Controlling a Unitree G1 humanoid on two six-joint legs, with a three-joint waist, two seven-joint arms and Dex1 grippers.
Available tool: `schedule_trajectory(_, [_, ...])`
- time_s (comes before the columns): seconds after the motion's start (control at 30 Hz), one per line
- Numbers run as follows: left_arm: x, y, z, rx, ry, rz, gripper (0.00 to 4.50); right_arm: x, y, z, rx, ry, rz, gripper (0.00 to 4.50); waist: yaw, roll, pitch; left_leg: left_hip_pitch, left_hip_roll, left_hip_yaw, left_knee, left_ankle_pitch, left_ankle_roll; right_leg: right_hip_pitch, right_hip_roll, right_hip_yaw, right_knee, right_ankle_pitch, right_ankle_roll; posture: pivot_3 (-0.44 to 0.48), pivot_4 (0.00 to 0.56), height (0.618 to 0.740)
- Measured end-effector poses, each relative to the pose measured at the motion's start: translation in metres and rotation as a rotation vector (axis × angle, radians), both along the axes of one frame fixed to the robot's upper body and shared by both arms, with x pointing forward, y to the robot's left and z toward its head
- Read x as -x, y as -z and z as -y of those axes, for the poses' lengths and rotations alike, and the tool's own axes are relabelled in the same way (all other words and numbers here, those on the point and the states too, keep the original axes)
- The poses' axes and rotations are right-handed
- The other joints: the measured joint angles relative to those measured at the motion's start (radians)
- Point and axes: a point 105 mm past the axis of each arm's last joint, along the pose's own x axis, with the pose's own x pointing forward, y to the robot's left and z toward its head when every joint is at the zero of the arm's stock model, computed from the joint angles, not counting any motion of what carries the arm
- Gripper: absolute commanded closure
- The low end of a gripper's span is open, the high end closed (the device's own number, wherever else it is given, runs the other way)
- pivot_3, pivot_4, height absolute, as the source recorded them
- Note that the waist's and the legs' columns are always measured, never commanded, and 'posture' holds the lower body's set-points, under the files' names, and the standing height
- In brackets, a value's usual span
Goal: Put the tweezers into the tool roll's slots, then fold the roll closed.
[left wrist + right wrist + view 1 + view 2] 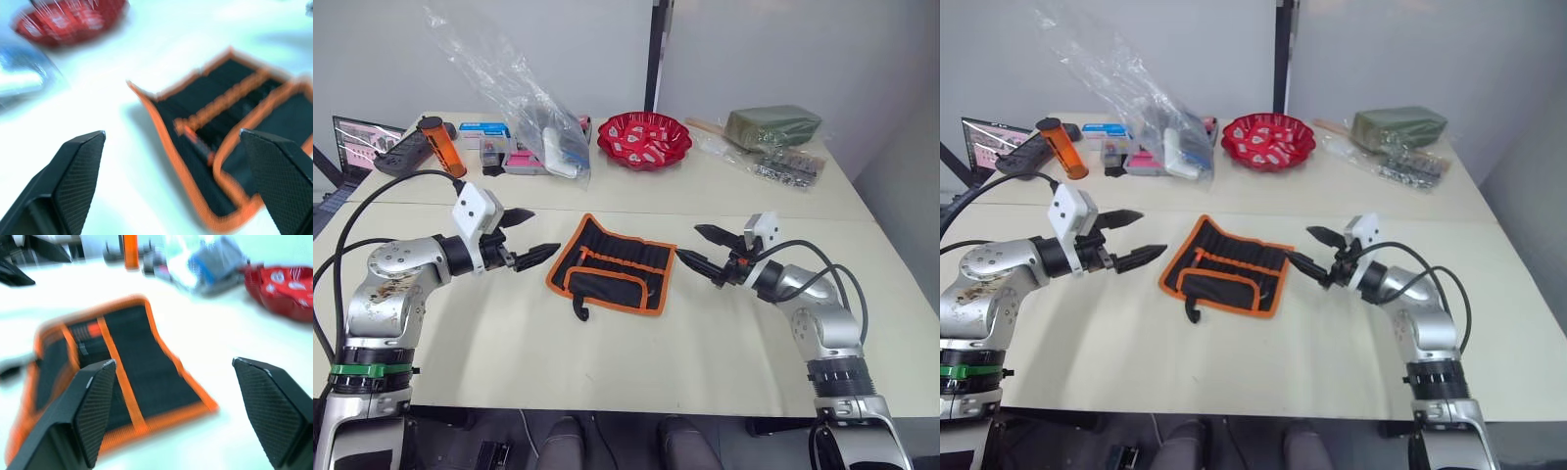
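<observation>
- Centrally, on the near half of the pale table, the tool roll lies unrolled and flat, inner face up, its orange edge binding running all the way round.
- An orange-trimmed flap covers part of the roll's near side; the slots form dark pocket rows across the inner face, and whether the tweezers sit in them cannot be made out.
- The black strap trails from the roll's near left corner onto the table.
- The left gripper is level with the roll and just off its left edge, fingers spread wide with nothing between them; its tips point toward the roll without touching it.
- The right gripper mirrors it off the right edge, fingers likewise parted and empty, the nearer tip close beside the orange binding.
- In the left wrist view the two fingers frame the roll's corner; in the right wrist view the fingers frame its opposite end.
- Beyond the roll, on the far half of the table, a red bowl holds small wrapped items.
- To the left of the bowl stands a crumpled clear plastic bag with small boxes beside it, and further left an orange cylinder.
- At the far right lie a green block and a clear packet of dark parts.
- At the far left edge a laptop screen is lit.
</observation>
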Motion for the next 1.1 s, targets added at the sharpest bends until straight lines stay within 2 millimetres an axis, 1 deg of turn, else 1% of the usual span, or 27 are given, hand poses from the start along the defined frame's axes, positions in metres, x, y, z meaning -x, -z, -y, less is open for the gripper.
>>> schedule_trajectory(0.07, [0.008, -0.001, 0.010, 0.060, 0.021, -0.013, 0.00, 0.008, 0.002, -0.005, -0.041, -0.031, -0.051, 0.65, 0.000, 0.000, 0.000, 0.000, 0.000, 0.000, 0.000, 0.000, 0.000, 0.000, 0.000, 0.000, 0.000, 0.000, 0.000, 0.000, 0.150, 0.729])
schedule_trajectory(0.13, [0.016, 0.001, 0.019, 0.100, 0.045, -0.034, 0.54, 0.015, 0.005, -0.013, -0.076, -0.055, -0.085, 0.56, 0.000, 0.000, 0.000, 0.000, 0.000, 0.000, 0.000, 0.000, 0.000, -0.001, 0.000, 0.000, 0.000, 0.000, 0.000, 0.000, 0.150, 0.729])
schedule_trajectory(0.2, [0.022, 0.005, 0.025, 0.128, 0.053, -0.055, 1.07, 0.024, 0.004, -0.023, -0.071, -0.087, -0.097, 1.09, -0.003, 0.000, 0.000, 0.000, 0.000, 0.000, 0.000, 0.000, 0.000, -0.001, 0.000, 0.000, 0.000, 0.000, 0.000, 0.000, 0.150, 0.729])
schedule_trajectory(0.23, [0.025, 0.007, 0.026, 0.132, 0.049, -0.066, 1.48, 0.028, 0.005, -0.029, -0.054, -0.110, -0.095, 1.44, -0.007, 0.000, 0.000, 0.000, 0.000, 0.000, 0.000, 0.000, 0.000, -0.001, 0.000, 0.000, 0.000, 0.000, 0.000, 0.000, 0.150, 0.729])
schedule_trajectory(0.3, [0.027, 0.014, 0.027, 0.130, 0.039, -0.084, 2.16, 0.034, 0.008, -0.042, -0.027, -0.147, -0.091, 2.12, -0.010, 0.000, 0.000, 0.001, 0.000, 0.000, 0.000, 0.000, 0.000, -0.001, 0.000, 0.000, 0.000, 0.000, 0.000, 0.000, 0.150, 0.729])
schedule_trajectory(0.37, [0.028, 0.029, 0.030, 0.112, 0.024, -0.122, 2.80, 0.042, 0.017, -0.060, -0.006, -0.186, -0.104, 2.76, -0.011, 0.000, 0.000, 0.001, 0.000, 0.000, -0.001, 0.000, 0.000, -0.001, 0.000, 0.000, 0.000, 0.000, 0.000, 0.000, 0.150, 0.729])
schedule_trajectory(0.47, [0.027, 0.048, 0.042, 0.094, 0.020, -0.157, 3.79, 0.046, 0.030, -0.083, 0.030, -0.212, -0.121, 3.81, -0.007, 0.000, 0.000, 0.000, 0.000, 0.000, 0.000, 0.000, 0.000, -0.001, 0.000, 0.000, -0.001, 0.000, 0.000, 0.000, 0.150, 0.729])
schedule_trajectory(0.5, [0.028, 0.053, 0.046, 0.083, 0.024, -0.163, 3.97, 0.047, 0.032, -0.087, 0.046, -0.215, -0.118, 4.06, -0.005, 0.000, 0.000, 0.000, 0.000, 0.000, 0.000, 0.000, 0.000, -0.001, 0.000, 0.000, -0.001, 0.000, 0.000, 0.000, 0.150, 0.729])
schedule_trajectory(0.53, [0.026, 0.060, 0.048, 0.068, 0.019, -0.164, 4.41, 0.044, 0.035, -0.092, 0.091, -0.216, -0.096, 4.44, -0.003, 0.000, 0.000, 0.000, 0.000, 0.001, 0.001, 0.000, 0.000, -0.001, 0.000, 0.000, -0.001, 0.000, 0.000, 0.000, 0.150, 0.729])
schedule_trajectory(0.57, [0.023, 0.067, 0.050, 0.061, 0.007, -0.167, 4.47, 0.041, 0.038, -0.096, 0.122, -0.211, -0.082, 4.48, -0.002, 0.000, 0.000, 0.000, 0.000, 0.001, 0.000, 0.000, 0.000, -0.001, 0.000, 0.000, -0.002, 0.000, 0.000, 0.000, 0.150, 0.729])
schedule_trajectory(0.67, [0.016, 0.087, 0.053, 0.049, -0.020, -0.193, 4.47, 0.032, 0.041, -0.105, 0.157, -0.186, -0.057, 4.48, -0.001, 0.000, 0.000, 0.000, 0.000, 0.001, 0.000, 0.000, 0.000, -0.002, 0.000, 0.000, -0.001, 0.000, 0.000, 0.000, 0.150, 0.729])
schedule_trajectory(0.83, [0.000, 0.095, 0.068, 0.050, -0.021, -0.177, 4.47, 0.017, 0.053, -0.112, 0.192, -0.129, -0.058, 4.48, 0.010, 0.000, 0.000, 0.000, 0.000, 0.000, 0.000, 0.000, 0.000, -0.001, 0.000, 0.000, -0.002, 0.000, 0.000, 0.000, 0.150, 0.729])
schedule_trajectory(0.93, [-0.011, 0.102, 0.078, 0.050, -0.067, -0.192, 4.47, 0.011, 0.071, -0.106, 0.254, -0.081, -0.094, 4.48, 0.017, 0.000, 0.000, -0.001, 0.000, 0.000, 0.000, 0.000, 0.000, -0.001, 0.000, 0.000, -0.002, 0.000, 0.000, 0.000, 0.150, 0.729])
schedule_trajectory(1.0, [-0.013, 0.105, 0.081, 0.030, -0.086, -0.196, 4.47, 0.010, 0.073, -0.099, 0.291, -0.068, -0.069, 4.48, 0.015, 0.000, 0.000, 0.000, 0.000, 0.000, 0.000, 0.000, 0.000, 0.000, 0.000, 0.000, -0.002, 0.000, 0.000, 0.000, 0.150, 0.729])
schedule_trajectory(1.1, [-0.015, 0.108, 0.079, 0.008, -0.115, -0.195, 4.47, 0.007, 0.074, -0.088, 0.327, -0.043, -0.054, 4.48, 0.014, 0.000, -0.001, 0.003, 0.000, 0.000, 0.000, 0.000, 0.000, 0.002, 0.000, 0.000, -0.001, 0.000, 0.000, 0.000, 0.150, 0.729])
